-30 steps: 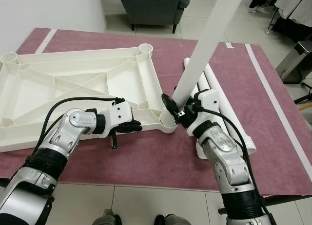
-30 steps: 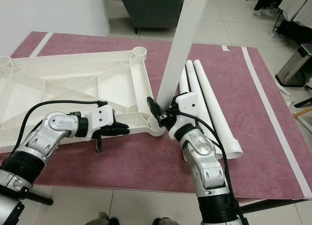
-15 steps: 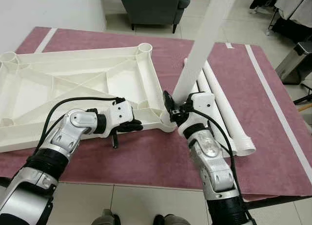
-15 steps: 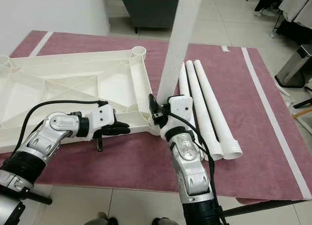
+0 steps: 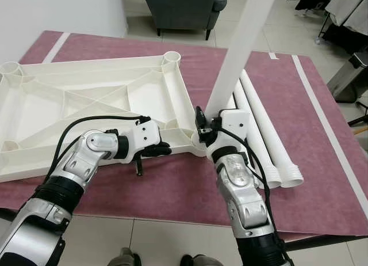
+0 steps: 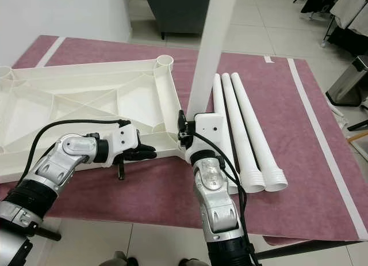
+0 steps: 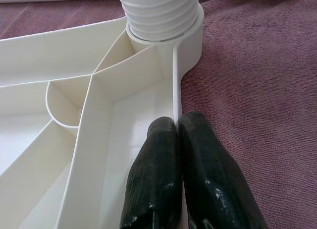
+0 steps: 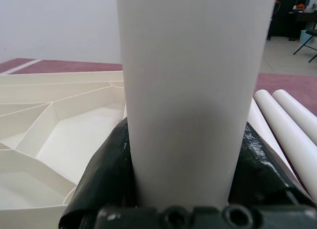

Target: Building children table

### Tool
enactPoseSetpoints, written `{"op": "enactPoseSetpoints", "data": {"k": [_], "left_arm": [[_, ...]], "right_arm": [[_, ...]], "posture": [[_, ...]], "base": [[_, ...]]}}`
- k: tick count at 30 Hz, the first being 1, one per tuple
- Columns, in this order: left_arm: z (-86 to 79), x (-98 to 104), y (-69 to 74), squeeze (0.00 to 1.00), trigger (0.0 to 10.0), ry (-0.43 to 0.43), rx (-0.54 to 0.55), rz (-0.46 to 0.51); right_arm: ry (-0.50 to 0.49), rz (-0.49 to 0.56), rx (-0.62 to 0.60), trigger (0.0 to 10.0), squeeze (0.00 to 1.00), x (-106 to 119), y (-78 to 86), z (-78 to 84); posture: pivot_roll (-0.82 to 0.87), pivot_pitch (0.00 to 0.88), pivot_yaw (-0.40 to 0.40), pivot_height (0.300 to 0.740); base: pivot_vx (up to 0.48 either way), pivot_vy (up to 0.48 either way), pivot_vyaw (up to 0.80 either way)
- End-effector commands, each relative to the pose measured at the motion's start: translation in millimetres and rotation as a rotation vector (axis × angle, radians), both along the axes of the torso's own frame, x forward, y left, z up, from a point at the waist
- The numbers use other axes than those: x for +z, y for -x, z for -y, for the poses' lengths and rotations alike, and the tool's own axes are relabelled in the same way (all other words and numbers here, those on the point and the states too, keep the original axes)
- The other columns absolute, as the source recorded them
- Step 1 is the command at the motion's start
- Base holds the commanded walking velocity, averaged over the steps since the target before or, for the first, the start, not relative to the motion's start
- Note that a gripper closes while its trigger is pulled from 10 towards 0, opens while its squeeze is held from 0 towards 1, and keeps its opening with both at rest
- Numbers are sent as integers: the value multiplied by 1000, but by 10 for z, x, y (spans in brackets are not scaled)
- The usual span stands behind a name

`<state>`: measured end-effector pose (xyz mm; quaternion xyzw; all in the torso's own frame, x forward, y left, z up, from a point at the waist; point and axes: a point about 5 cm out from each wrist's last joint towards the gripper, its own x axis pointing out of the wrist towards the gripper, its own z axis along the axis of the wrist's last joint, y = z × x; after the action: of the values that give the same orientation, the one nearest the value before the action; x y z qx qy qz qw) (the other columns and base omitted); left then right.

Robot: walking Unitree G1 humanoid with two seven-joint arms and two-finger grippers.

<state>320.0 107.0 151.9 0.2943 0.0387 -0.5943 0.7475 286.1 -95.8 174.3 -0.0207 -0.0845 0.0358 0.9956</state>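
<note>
A white plastic tabletop (image 5: 86,99) lies upside down on the maroon rug. A white table leg (image 5: 236,53) stands nearly upright at its near right corner. The leg's threaded end (image 7: 161,13) sits in the corner socket (image 7: 190,40). My right gripper (image 5: 207,130) is shut on the leg just above the socket, and its black fingers (image 8: 106,174) wrap both sides of the tube (image 8: 193,90). My left gripper (image 5: 161,149) is shut on the tabletop's thin front rim (image 7: 175,90), a short way left of that corner.
Three spare white legs (image 6: 247,133) lie side by side on the rug, right of the corner. A dark armchair (image 5: 181,4) stands beyond the rug. A metal bin (image 5: 351,76) is at the far right. Tiled floor borders the rug's near edge.
The right arm has drawn in toward the corner and the leg now stands straighter over the socket. The left gripper keeps its hold on the rim.
</note>
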Motion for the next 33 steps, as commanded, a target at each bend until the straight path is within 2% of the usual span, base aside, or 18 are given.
{"op": "enactPoseSetpoints", "data": {"k": [1,6,9,16,18,21,22,28,29,32,33], "left_arm": [[-103,-113,27,0,10000,-20,40,-38],[-105,-114,28,0,10000,-20,42,-38],[-109,-115,29,0,10000,-21,42,-37],[-101,-115,30,0,10000,-21,40,-37],[-97,-115,29,0,10000,-21,40,-35],[-97,-115,29,0,10000,-21,40,-35],[-97,-114,28,0,10000,-21,41,-35],[-98,-115,27,0,10000,-21,44,-34],[-98,-115,27,0,10000,-20,45,-33],[-98,-115,27,0,10000,-20,45,-33],[-99,-116,27,0,10000,-20,46,-33]], "right_arm": [[123,-332,-203,10000,0,-656,43,367],[94,-340,-241,10000,0,-673,56,393],[56,-390,-298,10000,0,-746,103,426],[43,-388,-294,10000,0,-738,104,394],[46,-368,-274,10000,318,-706,80,376],[46,-368,-274,10000,318,-706,80,376],[44,-354,-257,10000,1000,-683,65,364],[31,-313,-201,10000,1000,-605,23,326],[21,-287,-153,10000,0,-554,4,293],[21,-287,-153,10000,0,-554,4,293],[15,-259,-104,10000,0,-501,-10,258]], "posture": [[45,138,4,740],[45,138,3,740],[44,139,7,740],[43,140,7,740],[44,138,6,740],[44,138,6,740],[44,138,6,740],[46,137,3,740],[46,137,3,740],[46,137,3,740],[46,136,2,740]], "base": [[0,0,0],[0,0,0],[0,0,0],[0,0,0],[0,0,0],[0,0,0],[0,0,0],[0,0,0],[0,0,0],[0,0,0],[0,0,0]]}}
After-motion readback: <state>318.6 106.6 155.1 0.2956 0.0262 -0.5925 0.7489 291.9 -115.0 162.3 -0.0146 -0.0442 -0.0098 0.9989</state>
